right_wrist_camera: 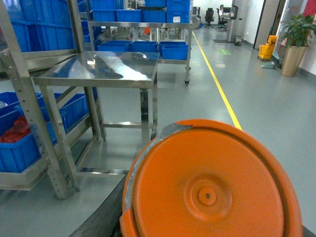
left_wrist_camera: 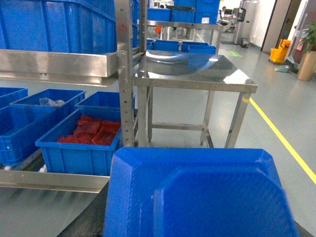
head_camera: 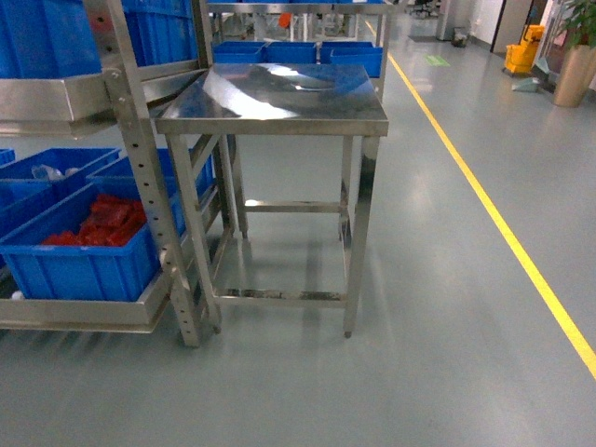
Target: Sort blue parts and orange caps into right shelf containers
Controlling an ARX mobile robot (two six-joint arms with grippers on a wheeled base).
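Observation:
A blue part (left_wrist_camera: 197, 197) fills the bottom of the left wrist view, right in front of the camera. My left gripper is shut on it, and only a dark finger (left_wrist_camera: 91, 219) shows beside it. An orange cap (right_wrist_camera: 207, 192) fills the bottom of the right wrist view the same way. My right gripper is shut on it, with one dark finger (right_wrist_camera: 106, 212) at its left. Neither gripper appears in the head view. The steel shelf (head_camera: 130, 140) stands at the left, carrying blue containers (head_camera: 84, 265); the nearest holds red pieces.
A bare stainless table (head_camera: 279, 102) stands straight ahead, against the shelf post. More blue bins (head_camera: 298, 51) sit on a rack behind it. A yellow floor line (head_camera: 494, 205) runs along the right. A yellow mop bucket (head_camera: 521, 56) and a plant pot (head_camera: 573, 74) stand far right.

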